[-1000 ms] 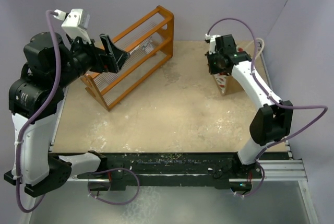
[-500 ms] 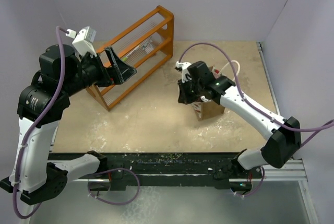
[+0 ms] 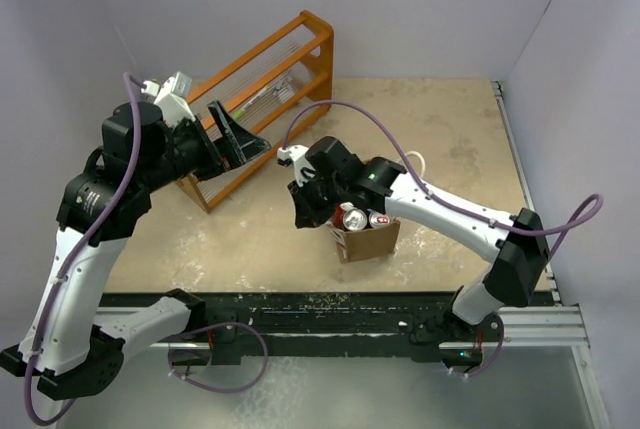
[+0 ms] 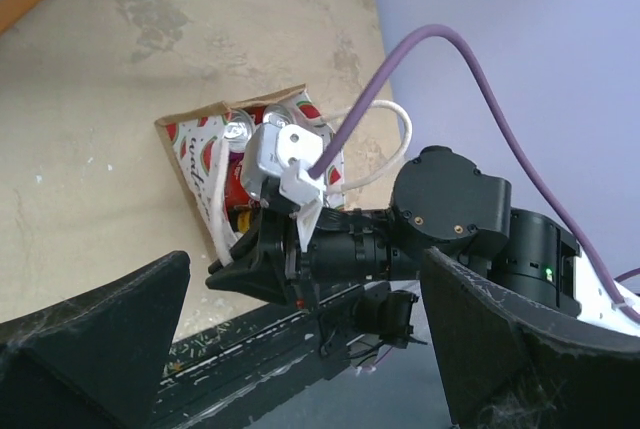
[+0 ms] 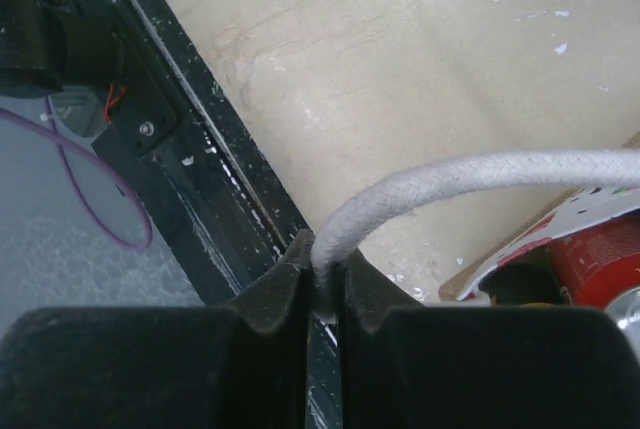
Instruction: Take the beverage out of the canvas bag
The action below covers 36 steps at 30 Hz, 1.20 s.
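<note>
Dragging is the change here: within the last second the right arm has pulled the canvas bag [image 3: 368, 241] from the far right of the table [image 3: 450, 129] to the middle, close to the near edge. The bag now sits upright with its mouth open. Inside it the silver tops of red beverage cans [image 3: 351, 217] show, at least two of them. No can has left the bag yet. The move looks meant to bring the bag within reach of both arms.

The right gripper [image 5: 322, 259] is closed almost completely. Its fingers pinch one white loop handle [image 5: 480, 174] of the bag, and the cord runs from between them to the bag's rim. It has hold of nothing else.

The left arm has moved only a little and stays at the left. The left gripper [image 3: 240, 139] hangs above the orange wooden rack [image 3: 290, 59], its jaws spread as wide as they go and empty. It points right toward the bag and is well apart from it. It seems the likelier one to go to the bag's handle side while the right gripper lets go and moves over the cans.
</note>
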Motion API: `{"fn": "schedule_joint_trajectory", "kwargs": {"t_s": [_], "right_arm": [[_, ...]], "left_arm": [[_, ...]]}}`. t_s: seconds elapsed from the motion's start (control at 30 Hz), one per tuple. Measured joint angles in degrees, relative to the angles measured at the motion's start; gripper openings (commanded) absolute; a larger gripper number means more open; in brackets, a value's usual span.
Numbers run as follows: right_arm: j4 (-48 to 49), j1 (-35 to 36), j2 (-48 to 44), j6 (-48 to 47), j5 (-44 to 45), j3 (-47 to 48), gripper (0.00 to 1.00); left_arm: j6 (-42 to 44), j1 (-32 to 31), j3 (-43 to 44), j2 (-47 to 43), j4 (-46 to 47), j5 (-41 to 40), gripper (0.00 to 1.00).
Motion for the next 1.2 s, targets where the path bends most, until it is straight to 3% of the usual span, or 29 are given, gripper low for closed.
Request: {"fn": "schedule_joint_trajectory", "kwargs": {"t_s": [0.23, 0.47, 0.67, 0.8, 0.93, 1.2], "right_arm": [[-3.65, 0.24, -2.27, -4.61, 3.17, 2.49, 0.63], [-5.01, 0.35, -18.29, -4.26, 18.64, -2.19, 0.99], [-6.64, 0.39, -31.21, 3.72, 34.05, -8.04, 1.00], [-9.35, 0.37, -31.82, 8.17, 39.80, -7.96, 1.00], [-11.93, 0.39, -29.24, 10.67, 42.23, -7.96, 1.00], [-13.53, -0.61, -27.26, 10.86, 43.06, -7.96, 1.00]], "left_arm": [[-5.09, -0.04, -7.52, -1.20, 5.01, 2.01, 0.99], [-10.03, -3.69, -19.15, 0.83, 12.17, 4.57, 0.99], [-12.07, -12.59, -21.16, 6.84, 16.70, 3.06, 0.99], [-13.05, -17.97, -21.46, 9.35, 17.86, -0.83, 0.99], [-14.19, -19.17, -24.94, 9.62, 20.85, -3.28, 0.97], [-14.05, -19.15, -26.77, 14.58, 22.12, -5.25, 0.67]]}}
